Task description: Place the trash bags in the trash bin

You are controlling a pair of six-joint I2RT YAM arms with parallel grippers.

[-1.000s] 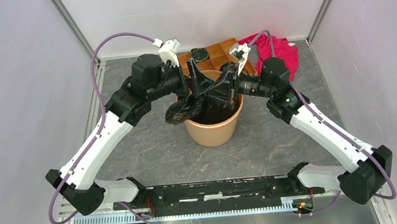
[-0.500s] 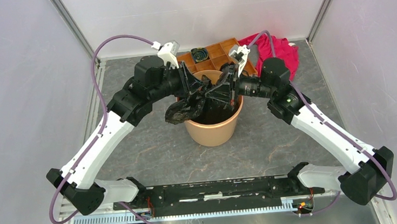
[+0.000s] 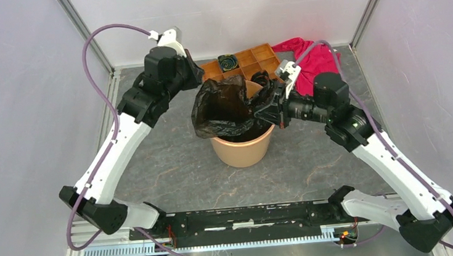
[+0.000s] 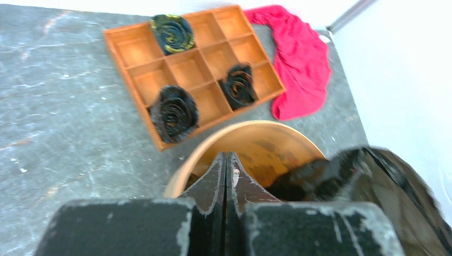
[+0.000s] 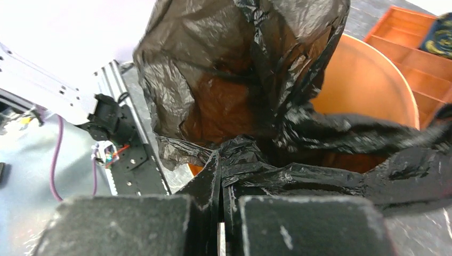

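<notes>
The trash bag [image 3: 222,103] is glossy black crinkled film, billowed open over the left rim of the trash bin [image 3: 244,148], a round light-orange bucket. My right gripper [image 3: 258,110] is shut on a bunched fold of the bag [image 5: 250,80] above the bin's right side, and the film runs from between its tips [image 5: 221,160]. My left gripper [image 3: 196,76] sits up and to the left of the bin, apart from the bag. Its jaws [image 4: 226,160] are shut with nothing between them, pointing over the bin's rim [image 4: 186,162], with the bag [image 4: 346,176] to its right.
An orange compartment tray [image 3: 249,58] with coiled black rolls [image 4: 173,109] lies just behind the bin. A red cloth [image 3: 314,58] is at the back right. White walls close in the back and both sides. The arms' base rail [image 3: 238,217] runs along the near edge.
My left gripper went from open to shut and drew back up and left, away from the bag. The right arm pulled back to the right with the bag, which spread open over the bin.
</notes>
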